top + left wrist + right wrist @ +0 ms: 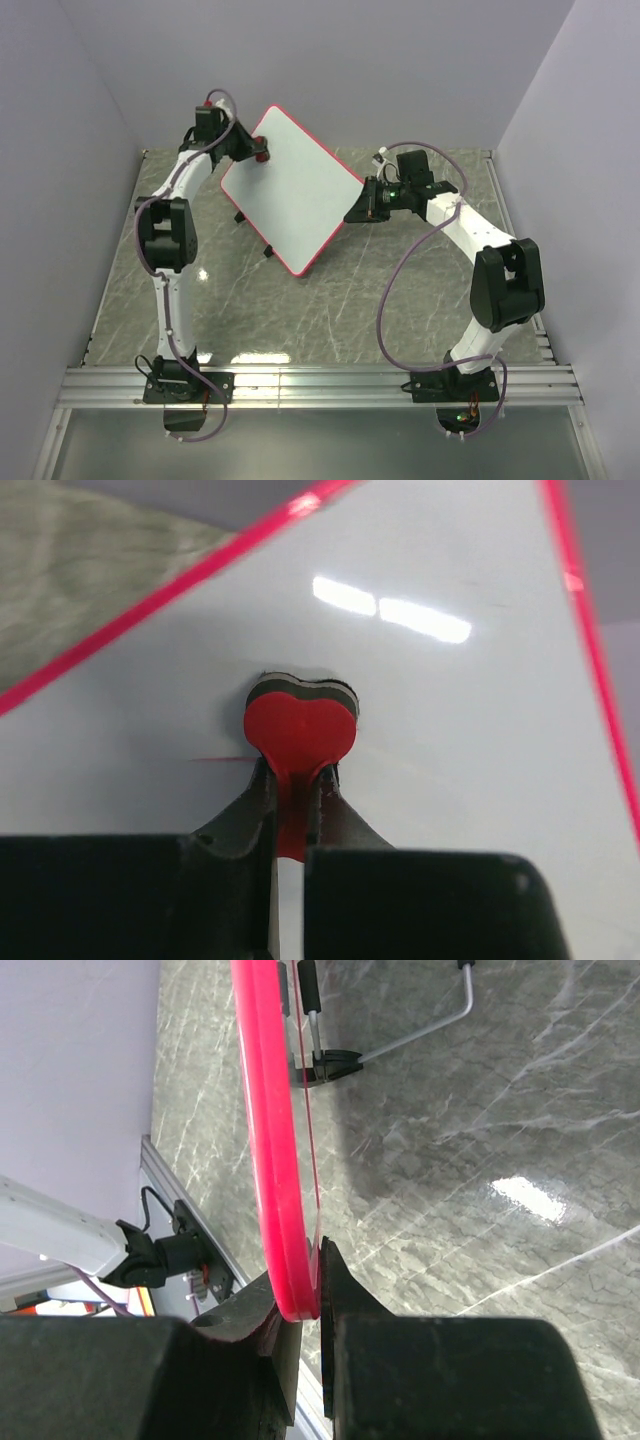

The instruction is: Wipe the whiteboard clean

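Note:
The whiteboard [292, 190] is a white board with a thin red-pink frame, held tilted above the table. My right gripper [355, 212] is shut on its right edge; in the right wrist view the jaws [300, 1295] clamp the red frame [270, 1150]. My left gripper [252, 150] is shut on a small red heart-shaped eraser [300, 728] with a dark felt layer, pressed against the board's face [450, 730] near its upper left edge. A faint red line [222, 759] shows left of the eraser.
The grey marble table [330, 300] lies below, with grey walls at the back and sides. The board's black feet [268, 250] hang on its lower edge. A metal stand wire [420, 1030] shows behind the board. An aluminium rail [320, 385] runs along the near edge.

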Motion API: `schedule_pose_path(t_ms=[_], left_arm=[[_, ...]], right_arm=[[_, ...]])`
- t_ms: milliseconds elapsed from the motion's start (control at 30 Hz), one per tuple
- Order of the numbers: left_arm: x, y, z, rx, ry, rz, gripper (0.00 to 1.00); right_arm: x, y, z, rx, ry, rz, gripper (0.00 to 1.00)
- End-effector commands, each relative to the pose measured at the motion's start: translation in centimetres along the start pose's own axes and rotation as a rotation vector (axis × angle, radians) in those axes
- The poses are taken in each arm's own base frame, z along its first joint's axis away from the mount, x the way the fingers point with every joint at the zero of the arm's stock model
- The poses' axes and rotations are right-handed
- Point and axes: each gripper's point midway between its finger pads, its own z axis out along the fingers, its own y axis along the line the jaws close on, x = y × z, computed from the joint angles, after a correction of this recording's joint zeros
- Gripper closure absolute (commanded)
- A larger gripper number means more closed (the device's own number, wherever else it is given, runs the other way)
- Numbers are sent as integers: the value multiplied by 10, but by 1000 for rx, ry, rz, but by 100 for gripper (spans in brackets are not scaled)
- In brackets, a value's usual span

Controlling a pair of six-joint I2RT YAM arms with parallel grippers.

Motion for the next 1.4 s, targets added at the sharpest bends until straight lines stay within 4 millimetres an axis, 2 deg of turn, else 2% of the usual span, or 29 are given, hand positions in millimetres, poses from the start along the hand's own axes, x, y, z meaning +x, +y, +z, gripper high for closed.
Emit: schedule_pose_path(t_ms=[0,67,100,167,200,267,300,400,533,700,833,867,1033,1133,1233,1267,1367], left_arm=[[22,-61,2,158,108,121,100],[32,-74,1,170,118,138,100],[43,-70,2,160,138,129,100],[53,-81,0,186,149,143,100],[63,-76,1,169,165,147,100],[69,-76,0,158,168,152,100],[74,-68,1,137,175,144,100],[65,-50,0,81,147,129,100],[45,-7,-4,-10,109,87,100],[46,38,-5,-88,122,60,99],[55,49,0,-94,145,41,100],[58,48,1,-86,150,36,100],[58,17,1,-23,146,44,100],[47,-6,-1,10,126,68,100],[28,-28,-5,47,92,71,100],[16,-38,-9,66,68,78,100],[2,-51,-10,86,42,82,100]], right_arm=[[-1,14,3,-45,-2,-78,100],[-3,14,3,-45,-7,-79,100],[-4,14,3,-44,-8,-79,100],[-4,15,4,-45,-10,-87,100],[-4,15,4,-45,-10,-86,100],[-5,15,4,-47,-11,-86,100],[-4,14,4,-47,-11,-86,100],[-2,16,3,-48,-10,-90,100],[0,15,1,-43,-10,-91,100],[2,14,0,-40,-11,-92,100],[2,13,1,-37,-7,-92,100],[2,12,1,-35,-5,-88,100],[-2,13,4,-40,-5,-85,100],[-4,13,5,-42,-6,-87,100],[-2,12,5,-41,-4,-86,100],[-2,11,5,-40,-5,-84,100],[1,10,5,-37,1,-84,100]])
